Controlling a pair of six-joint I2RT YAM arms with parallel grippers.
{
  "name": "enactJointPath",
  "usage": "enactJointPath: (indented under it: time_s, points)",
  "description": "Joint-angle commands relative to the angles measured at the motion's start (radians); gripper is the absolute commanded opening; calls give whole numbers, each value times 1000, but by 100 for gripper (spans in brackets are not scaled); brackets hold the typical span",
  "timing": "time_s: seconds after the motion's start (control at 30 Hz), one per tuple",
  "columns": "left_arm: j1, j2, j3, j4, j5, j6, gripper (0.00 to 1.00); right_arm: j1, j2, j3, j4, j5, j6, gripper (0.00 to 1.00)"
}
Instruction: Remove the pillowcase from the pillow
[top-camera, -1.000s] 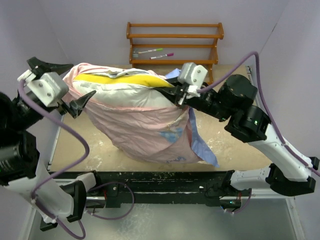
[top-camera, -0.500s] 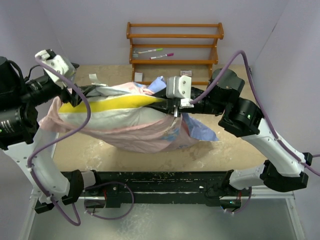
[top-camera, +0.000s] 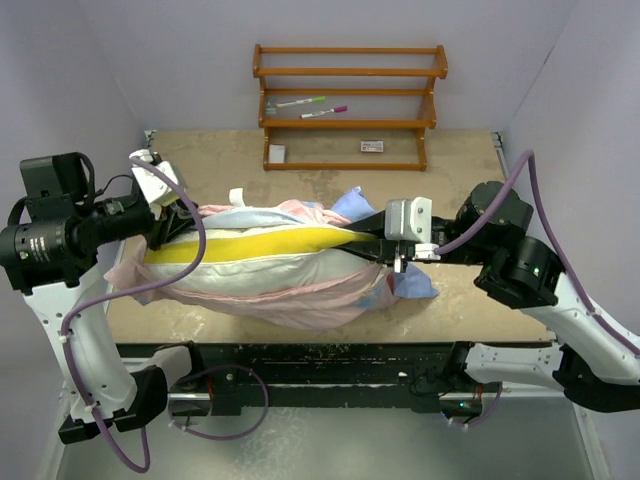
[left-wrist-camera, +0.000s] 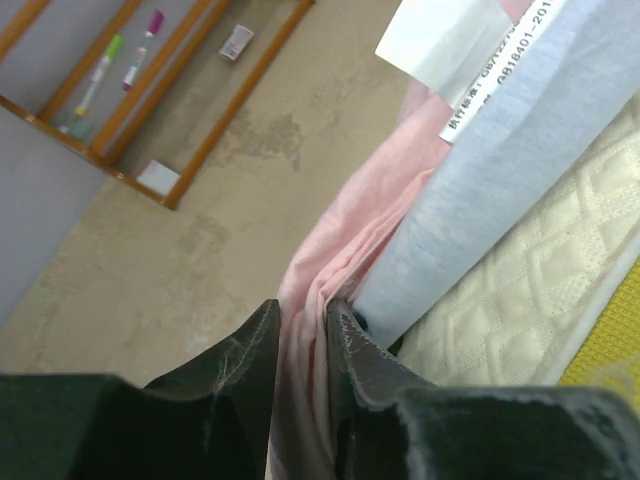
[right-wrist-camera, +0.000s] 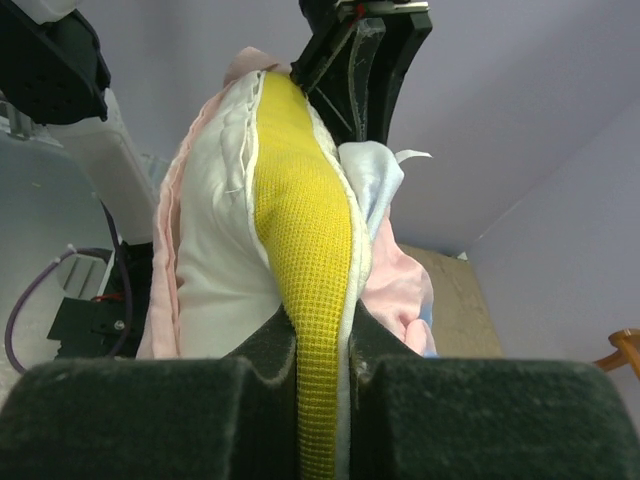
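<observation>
The cream pillow (top-camera: 250, 272) is held in the air above the table's middle, its yellow side band (top-camera: 260, 242) facing up. The pillowcase (top-camera: 300, 300) is bunched round it, pink side out, with a light blue part (top-camera: 410, 283) at the right end. At the pillow's left end my left gripper (top-camera: 175, 222) is shut on a fold of the pillowcase. In the left wrist view that pink fold (left-wrist-camera: 340, 240) runs between the left gripper's (left-wrist-camera: 300, 340) fingers, beside the quilted pillow (left-wrist-camera: 520, 290). My right gripper (top-camera: 372, 240) pinches the right end. In the right wrist view it (right-wrist-camera: 322, 345) is shut on the yellow band (right-wrist-camera: 300, 220).
A wooden rack (top-camera: 350, 105) stands at the back wall with markers (top-camera: 300, 102) on a shelf and small cards at its foot. White care labels (left-wrist-camera: 450, 40) hang from the pillow near the left gripper. The table's front edge (top-camera: 320, 345) lies just below the pillow.
The pillow has come down a little, still in mid-air, and stretched out flat. The right arm moved toward the table's front edge. The left gripper dropped and closed on the pink pillowcase fold.
</observation>
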Motion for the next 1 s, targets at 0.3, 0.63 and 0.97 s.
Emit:
enactJointPath:
  time_s: [0.3,0.63,0.97]
  points:
    - [-2,-13,-255,89,-111,-40,0,1,-240,-250,573,228,111,0]
    - [0,-100,-266,369,-238,-131,76,3,-188,-239,564,332,165,0]
    - [-1,11,202,510,-463,-326,95,2,-135,-221,572,386,153,0]
